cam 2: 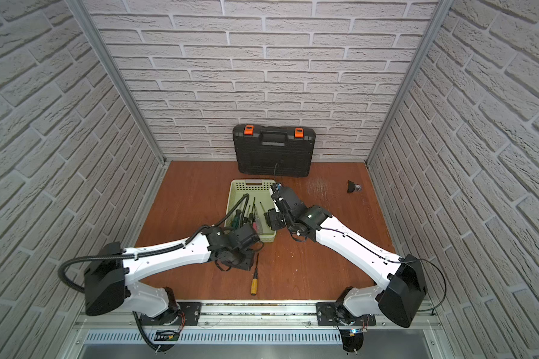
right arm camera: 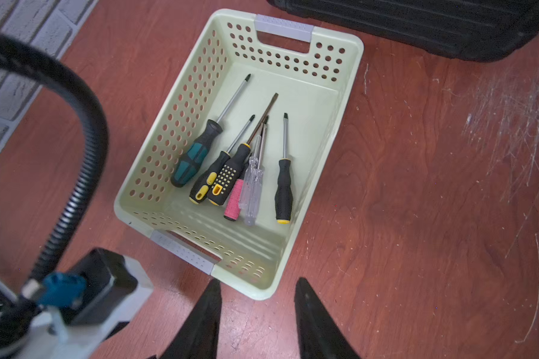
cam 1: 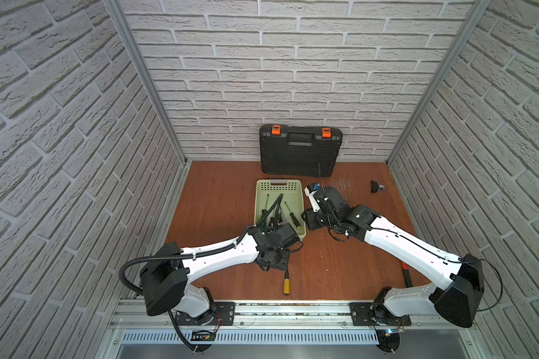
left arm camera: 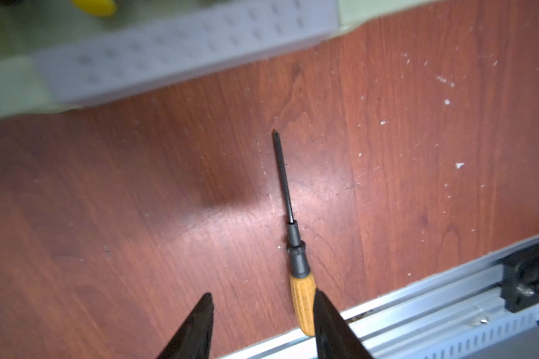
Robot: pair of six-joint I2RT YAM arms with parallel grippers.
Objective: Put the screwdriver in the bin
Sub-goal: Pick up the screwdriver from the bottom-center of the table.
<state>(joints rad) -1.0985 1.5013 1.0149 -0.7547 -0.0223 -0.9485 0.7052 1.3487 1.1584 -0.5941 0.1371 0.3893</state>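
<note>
L arm (cam 1: pixel 218 255) reaches fwd, wrist bent down just short of the bin (right arm camera: pixel 199 102)'s near end. L gripper (left arm camera: pixel 263 293) is partly open and empty. R arm (cam 1: pixel 411 245) stretches along the bin's right side. R gripper (right arm camera: pixel 259 280) is also partly open and empty, over the bin's near corner.

Screwdriver (left arm camera: pixel 293 242) lies flat on the table (left arm camera: pixel 417 140), outside the bin, past its near end. Long axis runs approx. along the bin's long sides, tip toward the bin, orange handle (cam 1: pixel 286 284) away. The handle end sits by one L finger (left arm camera: pixel 327 323); touching or not, can't tell.

L wrist view shows the whole shaft; in a top view only the handle pokes out. R wrist view shows the other screwdrivers (right arm camera: pixel 231 174) in the bin unblocked.

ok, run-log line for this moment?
left gripper open, over orange-handled screwdriver | right gripper open, empty, by bin | screwdriver on table, outside bin
</note>
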